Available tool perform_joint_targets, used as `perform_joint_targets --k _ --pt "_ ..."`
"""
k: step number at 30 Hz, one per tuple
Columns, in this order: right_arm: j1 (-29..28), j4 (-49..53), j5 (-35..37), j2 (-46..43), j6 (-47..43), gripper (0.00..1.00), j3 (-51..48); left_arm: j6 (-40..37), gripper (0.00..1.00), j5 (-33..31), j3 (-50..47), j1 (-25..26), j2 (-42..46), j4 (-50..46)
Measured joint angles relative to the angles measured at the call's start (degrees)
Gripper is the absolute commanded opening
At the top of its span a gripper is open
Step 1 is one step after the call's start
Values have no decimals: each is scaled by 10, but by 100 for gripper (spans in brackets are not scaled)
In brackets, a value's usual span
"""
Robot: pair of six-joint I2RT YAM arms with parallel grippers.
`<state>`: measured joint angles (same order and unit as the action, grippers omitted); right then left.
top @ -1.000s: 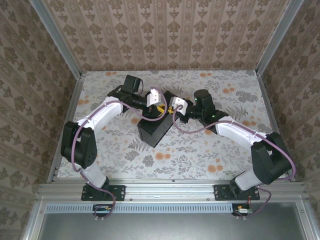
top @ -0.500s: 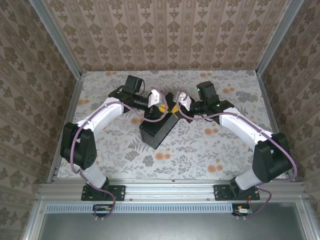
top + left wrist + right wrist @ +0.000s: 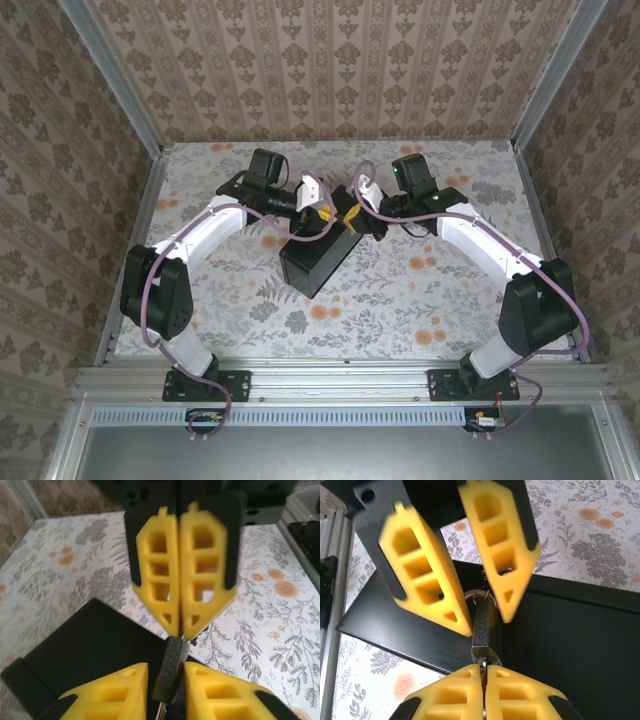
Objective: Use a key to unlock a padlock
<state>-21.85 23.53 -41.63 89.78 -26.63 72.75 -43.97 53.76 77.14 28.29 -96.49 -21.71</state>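
Yellow fingers (image 3: 427,575) of the left tool (image 3: 485,621) stand a little apart and squeeze the padlock (image 3: 482,627) between them. From this side the padlock looks dark and thin, like a short bar. Its long way runs straight from the left tool to the right tool (image 3: 179,630). The thin loop of the padlock sits deep between the left fingers, and the other end points at the right tool. The right tool is pressed shut, and a tiny bright bit of the key (image 3: 481,664) peeks out at its tips. The key meets the end of the padlock, nose to nose. I cannot tell if the key is in the hole yet. I think the key must go straight along the bar, with no tilt, or it may slip off. Both tools are at the padlock, but the right one has the key, so it should do the pushing and turning. All this sits over a black box (image 3: 312,258). The box lies on a table (image 3: 430,300) with a flower pattern. Papered walls (image 3: 330,70) stand on three sides, well away from the tools.
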Motion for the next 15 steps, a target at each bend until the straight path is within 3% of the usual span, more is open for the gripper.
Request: perform_joint_targets --k 8,15 --pt "9 -6 -27 22 36 31 19 115 38 -58 0 0 -9 42" --pt "10 -19 -42 30 46 34 17 171 47 -61 -34 -3 -2 100"
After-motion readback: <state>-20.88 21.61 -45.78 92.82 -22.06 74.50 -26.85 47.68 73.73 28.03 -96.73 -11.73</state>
